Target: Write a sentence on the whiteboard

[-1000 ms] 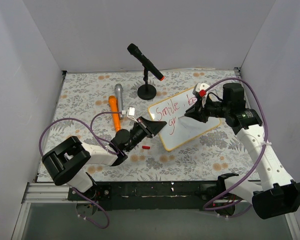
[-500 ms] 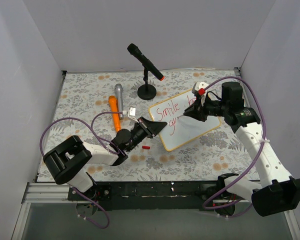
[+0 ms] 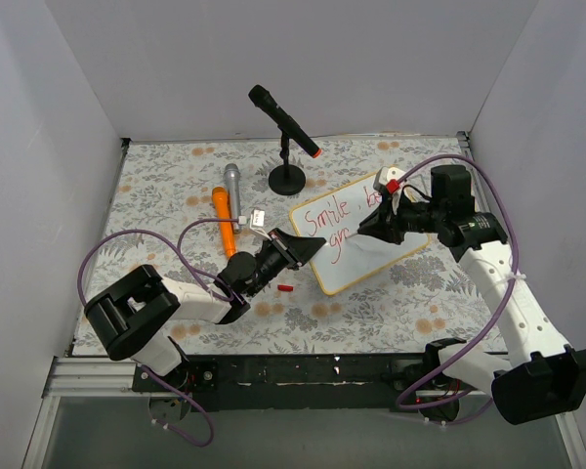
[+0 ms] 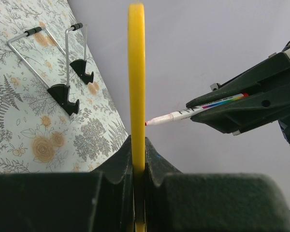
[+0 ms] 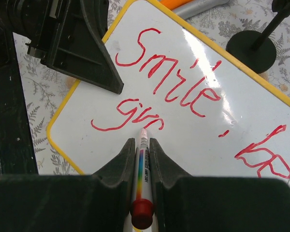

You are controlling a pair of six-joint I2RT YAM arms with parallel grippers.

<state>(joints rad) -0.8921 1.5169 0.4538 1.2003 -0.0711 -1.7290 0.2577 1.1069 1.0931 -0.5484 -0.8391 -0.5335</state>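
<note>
— How do the arms look?
— The left arm [image 3: 190, 293] and the right arm [image 3: 513, 298] have white shells with black joint housings, and a thin purple cable [image 3: 137, 233] loops along each.
— And the ends?
— The left gripper [image 3: 315, 244] and right gripper [image 3: 362, 227] are matte black wedges. The blocky black shoulders [image 3: 127, 315] sit at seven and five o'clock.

The whiteboard [image 3: 359, 270], white with a yellow rim, is held askew above the bench [image 3: 166, 186] by the left gripper, right of centre. Its red sentence [image 5: 183, 92] reads "Smile, be", with "gr" begun beneath.
</note>
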